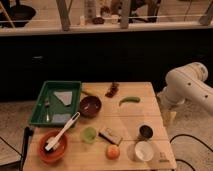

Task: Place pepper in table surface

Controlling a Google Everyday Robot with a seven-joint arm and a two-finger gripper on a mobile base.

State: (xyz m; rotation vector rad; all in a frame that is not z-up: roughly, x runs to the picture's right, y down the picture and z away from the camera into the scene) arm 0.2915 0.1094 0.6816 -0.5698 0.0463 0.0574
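– One long green pepper lies flat on the light wooden table, towards the far right, between the dark red round bowl and the table's right edge. Is anything holding it?

– No. It rests bare on the wood and touches nothing that I can make out. The gripper hangs at the end of the white robot arm, just beside the table's right edge and apart from the pepper. I cannot tell whether it is apart or together.

– So what could go wrong from here?

– As I read it, the pepper is already where the task wants it, so the risk lies in the arm's travel. A low swing in over the table could clip the pepper and roll it towards the edge. It could also tip the small dark cup or the white round cup, which stand near the front right corner.

– Anything else?

– A small dark red cluster sits near the pepper, just behind it. A curved pepper probably spins easily, so one nudge might drive it into that.
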